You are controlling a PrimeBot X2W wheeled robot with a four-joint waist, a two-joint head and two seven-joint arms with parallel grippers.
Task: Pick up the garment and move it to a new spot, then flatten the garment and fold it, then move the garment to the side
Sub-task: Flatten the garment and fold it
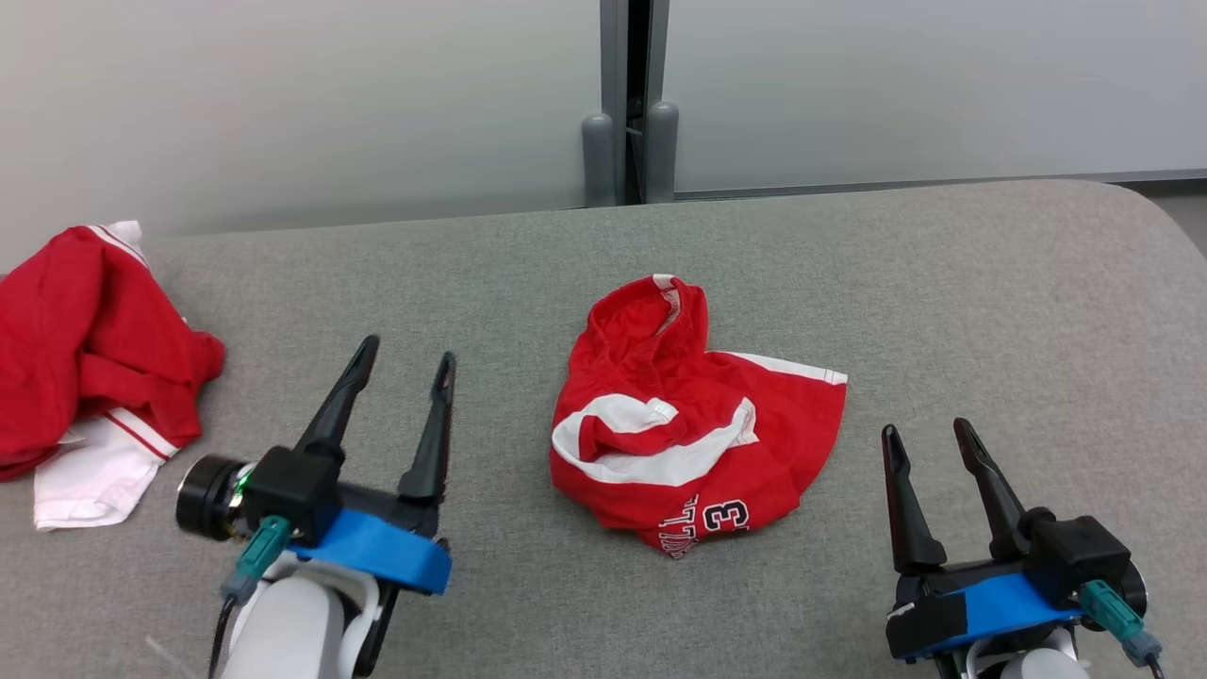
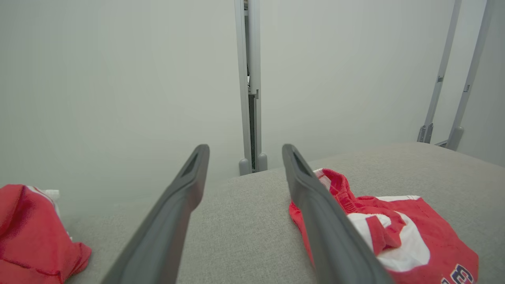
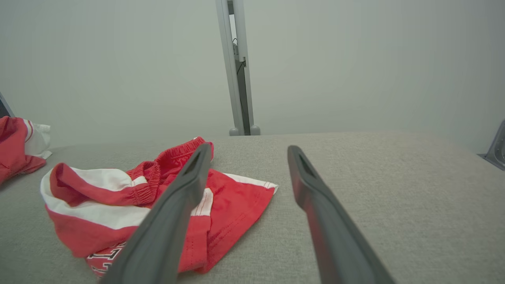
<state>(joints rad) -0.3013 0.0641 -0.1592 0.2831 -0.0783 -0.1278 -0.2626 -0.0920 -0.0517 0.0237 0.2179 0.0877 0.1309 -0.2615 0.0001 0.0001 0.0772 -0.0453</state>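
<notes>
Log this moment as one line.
phase: pre-grasp | garment: crumpled, untouched, between grippers | left gripper: jaws open, empty | right gripper: jaws open, empty

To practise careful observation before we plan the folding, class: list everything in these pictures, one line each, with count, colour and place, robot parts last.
garment: one, red with white bands, crumpled at the table's middle
heap: one, red and white cloth, at the table's far left
table: one, grey fabric top, under both
post: one, grey, behind the table's middle
wall: pale grey panels, either side of the post
left gripper: one, dark fingers, open and empty, left of the garment, apart from it
right gripper: one, dark fingers, open and empty, right of the garment, apart from it
</notes>
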